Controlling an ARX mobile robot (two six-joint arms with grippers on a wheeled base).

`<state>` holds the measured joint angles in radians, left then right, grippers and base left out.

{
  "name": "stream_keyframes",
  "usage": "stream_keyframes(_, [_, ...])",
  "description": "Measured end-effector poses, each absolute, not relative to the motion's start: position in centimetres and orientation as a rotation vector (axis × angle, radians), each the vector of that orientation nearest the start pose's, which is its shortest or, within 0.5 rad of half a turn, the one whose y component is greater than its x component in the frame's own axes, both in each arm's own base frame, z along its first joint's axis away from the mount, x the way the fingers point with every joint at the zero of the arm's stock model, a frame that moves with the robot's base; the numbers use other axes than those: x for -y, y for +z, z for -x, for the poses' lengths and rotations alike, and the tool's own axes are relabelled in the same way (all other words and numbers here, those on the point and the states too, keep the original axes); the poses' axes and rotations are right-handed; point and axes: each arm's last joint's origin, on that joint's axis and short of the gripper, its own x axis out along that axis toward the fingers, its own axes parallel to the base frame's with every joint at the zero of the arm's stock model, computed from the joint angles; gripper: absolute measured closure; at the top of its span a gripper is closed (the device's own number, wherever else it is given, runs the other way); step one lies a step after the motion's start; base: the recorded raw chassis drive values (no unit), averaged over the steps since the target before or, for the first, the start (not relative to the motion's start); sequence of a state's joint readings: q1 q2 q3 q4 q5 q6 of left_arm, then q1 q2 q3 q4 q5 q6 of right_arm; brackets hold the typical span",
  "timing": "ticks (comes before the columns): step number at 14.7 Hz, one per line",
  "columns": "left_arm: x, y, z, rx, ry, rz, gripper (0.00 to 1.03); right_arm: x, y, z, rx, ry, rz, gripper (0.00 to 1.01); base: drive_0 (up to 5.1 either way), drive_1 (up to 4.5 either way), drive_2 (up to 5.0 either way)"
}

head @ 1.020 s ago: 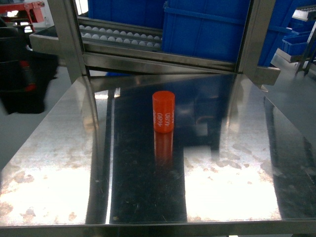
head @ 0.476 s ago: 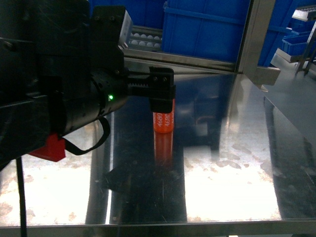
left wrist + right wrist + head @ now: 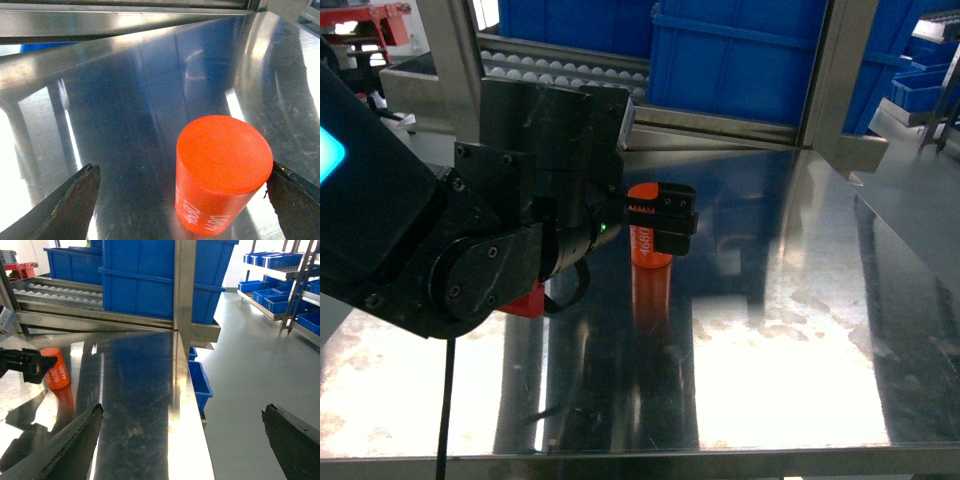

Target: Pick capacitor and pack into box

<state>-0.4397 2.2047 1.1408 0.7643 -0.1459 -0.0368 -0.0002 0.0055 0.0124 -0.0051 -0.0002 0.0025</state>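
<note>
Capacitor (image 3: 220,175) stands upright mid-table (image 3: 800,330), far from edges, between the open left hand's (image 3: 182,200) fingers.

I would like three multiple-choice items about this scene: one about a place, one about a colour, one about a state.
1. Where does the capacitor stand?
A. on the steel table
B. inside a blue bin
C. on the floor

2. What colour is the capacitor?
A. green
B. orange
C. white

3. How is the left pincer?
A. shut on the capacitor
B. open, with the capacitor between its fingers
C. out of view

Answers:
1 A: it stands upright on the shiny tabletop in the head view.
2 B: its body is orange with white print.
3 B: the left wrist view shows a wide gap between one finger and the capacitor.
</note>
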Motion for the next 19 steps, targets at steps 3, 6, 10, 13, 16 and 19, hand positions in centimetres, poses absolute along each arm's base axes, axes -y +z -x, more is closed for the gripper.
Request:
stream_keyframes(3, [19.4,8.4,-41.7,-0.32,-0.301,-0.059,0.05,0.0,16.7,-9.7,0.002,0.0,-0.002,0.03,0.0,0.0,0.0])
stream_keyframes(6, [20.6,7.5,-43.2,-0.317,-0.298,-0.048,0.05,0.0,16.7,-9.7,0.002,0.0,-0.002,0.03,0.0,0.0,0.0])
stream_keyframes(10, [20.9,6.8,-44.0,-0.33,-0.283,-0.014,0.27,0.0,16.7,-9.7,0.002,0.0,-0.002,0.03,0.0,0.0,0.0])
stream_keyframes(13, [20.8,6.8,-44.1,-0.34,-0.279,0.0,0.54,0.0,16.7,-9.7,0.002,0.0,-0.002,0.03,0.0,0.0,0.0])
stream_keyframes(16, [20.3,7.0,-43.2,-0.332,-0.27,0.004,0.59,0.0,16.7,-9.7,0.002,0.0,-0.002,0.03,0.0,0.0,0.0])
stream_keyframes(19, [18.1,10.5,-39.8,-0.28,-0.247,0.019,0.59,0.0,16.7,-9.7,0.002,0.0,-0.003,0.03,0.0,0.0,0.0])
